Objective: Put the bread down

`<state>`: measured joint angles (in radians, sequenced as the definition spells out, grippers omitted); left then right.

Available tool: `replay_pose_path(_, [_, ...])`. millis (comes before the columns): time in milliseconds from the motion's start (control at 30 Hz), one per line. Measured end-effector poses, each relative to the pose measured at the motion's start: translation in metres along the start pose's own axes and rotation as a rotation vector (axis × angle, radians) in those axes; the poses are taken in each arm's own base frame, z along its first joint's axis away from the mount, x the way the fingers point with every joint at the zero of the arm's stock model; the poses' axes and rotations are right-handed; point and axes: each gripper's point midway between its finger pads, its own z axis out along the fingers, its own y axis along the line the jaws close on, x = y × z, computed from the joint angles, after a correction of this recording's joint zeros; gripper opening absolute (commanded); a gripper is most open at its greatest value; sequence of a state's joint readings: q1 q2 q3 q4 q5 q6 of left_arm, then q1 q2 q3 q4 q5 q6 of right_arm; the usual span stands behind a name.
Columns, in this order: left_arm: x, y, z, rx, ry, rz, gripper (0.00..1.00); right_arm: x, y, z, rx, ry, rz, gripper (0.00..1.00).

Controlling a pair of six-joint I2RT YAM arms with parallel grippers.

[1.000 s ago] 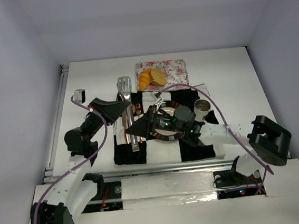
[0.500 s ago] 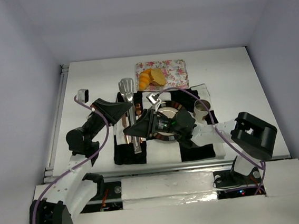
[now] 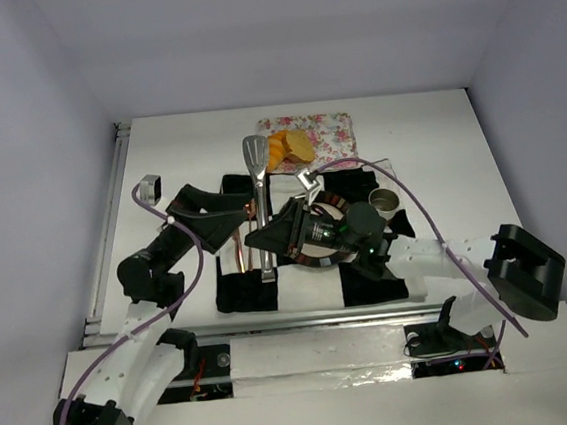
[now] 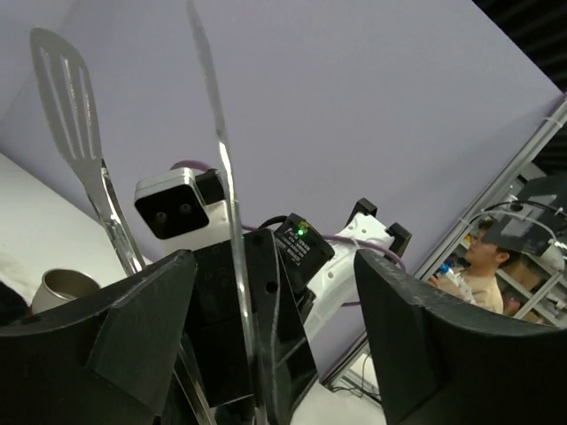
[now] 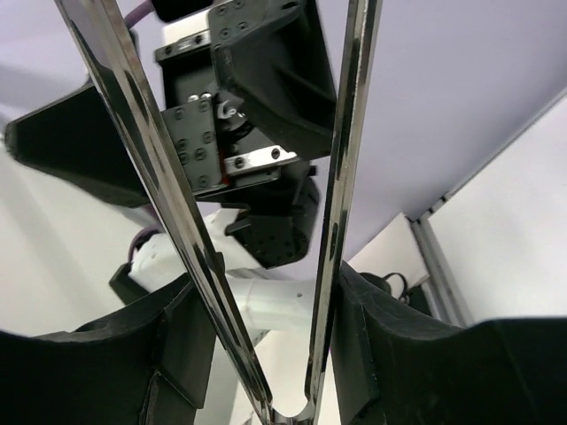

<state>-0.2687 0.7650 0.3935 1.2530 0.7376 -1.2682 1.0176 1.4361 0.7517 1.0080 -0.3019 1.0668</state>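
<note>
Tongs [image 3: 258, 180] are clamped in the right gripper [image 5: 266, 283], frame centre; left gripper [image 4: 273, 261] is spread wide around them. Croissant [image 3: 275, 151] and slice [image 3: 300, 146] are seen on floral tray [image 3: 334, 132], upper centre.

You're in a robotics lab: a white table [image 3: 437, 137] boxed in by plain walls [image 3: 276, 32]. Beyond the left claw [image 4: 273, 266], a person [image 4: 485, 266] stands by shelves [image 4: 542, 297].

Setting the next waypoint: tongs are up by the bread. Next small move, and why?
Probably nudge the tongs slightly right, toward the croissant. The right gripper holds them, and their slotted head sits just left of the croissant on the floral tray, not yet around it.
</note>
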Motion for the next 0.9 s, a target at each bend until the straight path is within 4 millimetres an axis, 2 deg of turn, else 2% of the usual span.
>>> replay_pose_path(100, [-0.001,-0.005,0.001,0.001,0.011,0.043,0.79,-0.003,-0.004,-0.002,0.051,-0.003,-0.017,0.52])
replay_pose_path(133, [-0.001,-0.006,0.001,-0.004,0.015,0.058,0.80,-0.002,-0.011,-0.003,0.088,0.004,-0.021,0.52])
replay_pose_path(300, [-0.012,-0.007,0.007,-0.091,0.032,0.160,0.79,-0.003,-0.029,-0.012,0.219,0.026,-0.043,0.51])
replay_pose_path(467, [-0.029,0.004,0.008,-0.253,0.030,0.276,0.76,-0.011,-0.045,-0.031,0.371,0.041,-0.087,0.50])
replay_pose_path(667, [-0.023,0.034,-0.021,-0.462,0.050,0.336,0.75,-0.036,-0.066,-0.067,0.551,0.026,-0.148,0.48])
replay_pose_path(900, [-0.019,0.062,-0.053,-0.649,0.081,0.407,0.74,-0.084,-0.113,-0.105,0.826,0.033,-0.247,0.49])
